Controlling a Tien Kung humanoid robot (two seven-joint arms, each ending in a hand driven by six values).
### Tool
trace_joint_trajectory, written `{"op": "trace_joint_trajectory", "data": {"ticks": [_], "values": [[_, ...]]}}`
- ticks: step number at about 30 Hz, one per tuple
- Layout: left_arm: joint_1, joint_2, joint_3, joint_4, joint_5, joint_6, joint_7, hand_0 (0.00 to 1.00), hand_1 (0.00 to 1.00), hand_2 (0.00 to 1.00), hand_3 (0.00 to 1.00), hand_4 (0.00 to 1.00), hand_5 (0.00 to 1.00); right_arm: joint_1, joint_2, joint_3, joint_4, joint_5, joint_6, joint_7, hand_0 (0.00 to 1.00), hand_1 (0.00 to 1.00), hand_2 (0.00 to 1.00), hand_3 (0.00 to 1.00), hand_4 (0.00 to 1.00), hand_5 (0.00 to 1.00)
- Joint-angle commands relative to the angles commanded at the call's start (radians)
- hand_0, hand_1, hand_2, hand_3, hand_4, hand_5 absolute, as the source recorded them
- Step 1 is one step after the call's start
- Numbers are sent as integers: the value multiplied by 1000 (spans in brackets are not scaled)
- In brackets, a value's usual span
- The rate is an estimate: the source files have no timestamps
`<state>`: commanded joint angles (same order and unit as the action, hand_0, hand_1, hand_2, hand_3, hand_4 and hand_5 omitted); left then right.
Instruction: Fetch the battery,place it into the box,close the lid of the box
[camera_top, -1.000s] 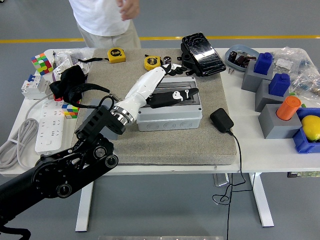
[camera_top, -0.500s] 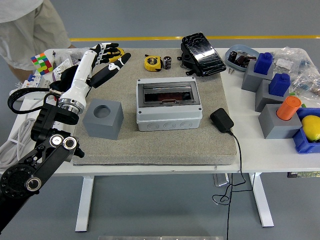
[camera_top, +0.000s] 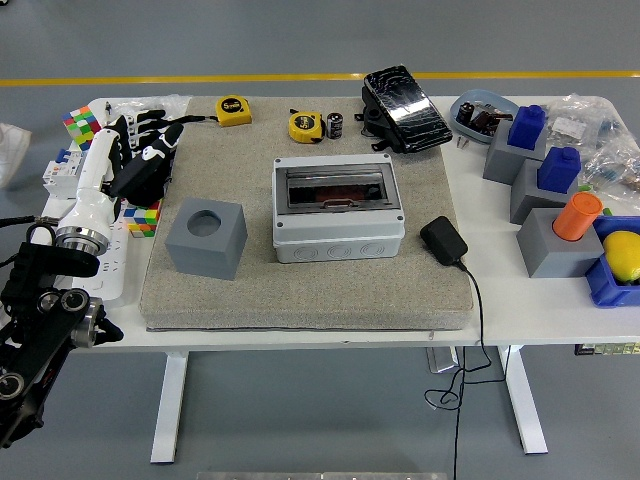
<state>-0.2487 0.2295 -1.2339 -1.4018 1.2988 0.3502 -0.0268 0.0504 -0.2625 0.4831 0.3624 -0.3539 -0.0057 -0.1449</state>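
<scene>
Sitting mid-mat on the tabletop (camera_top: 500, 300), the box (camera_top: 339, 210) is being shown with its lid closed. Nothing is being held by the left hand (camera_top: 143, 160), fingers loosely spread near the tabletop's left edge. Battery (camera_top: 335, 125) is being left by the far edge.

The left arm has a white forearm shell with a ribbed silver collar. Its robot hand (camera_top: 143, 150) is black with white fingertips. The lower arm links are black, with round silver-ringed joints.

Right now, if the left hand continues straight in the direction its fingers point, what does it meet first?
Probably the yellow tape measure or its black strap: the left hand points to the right, toward them, though depth is unclear.
</scene>
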Motion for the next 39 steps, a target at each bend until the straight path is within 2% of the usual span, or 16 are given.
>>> {"op": "trace_joint_trajectory", "data": {"ticks": [11, 18, 28, 32, 39], "values": [[5, 3, -35, 20, -18, 0, -15, 419, 659, 693, 709, 961, 623, 1, 4, -7, -1, 4, 1, -1, 702, 727, 721, 704, 998, 716], [4, -10, -27, 22, -11, -3, -10, 419, 652, 688, 705, 957, 593, 7, 2, -4, -1, 4, 0, 0, 702, 727, 721, 703, 998, 716], [-4, -1, -27, 29, -7, -4, -4, 421, 650, 684, 703, 949, 573, 21, 8, -19, -4, 13, 1, -1, 701, 727, 720, 703, 998, 716], [-18, 20, 4, 34, 2, -6, -5, 419, 647, 683, 702, 947, 567, 31, 9, -41, 1, 11, 1, 0, 704, 727, 721, 703, 998, 716], [16, 13, 5, 25, 14, -7, -1, 420, 646, 683, 698, 942, 563, 12, 13, -45, -2, 13, 1, -1, 704, 727, 721, 703, 998, 716]]}}
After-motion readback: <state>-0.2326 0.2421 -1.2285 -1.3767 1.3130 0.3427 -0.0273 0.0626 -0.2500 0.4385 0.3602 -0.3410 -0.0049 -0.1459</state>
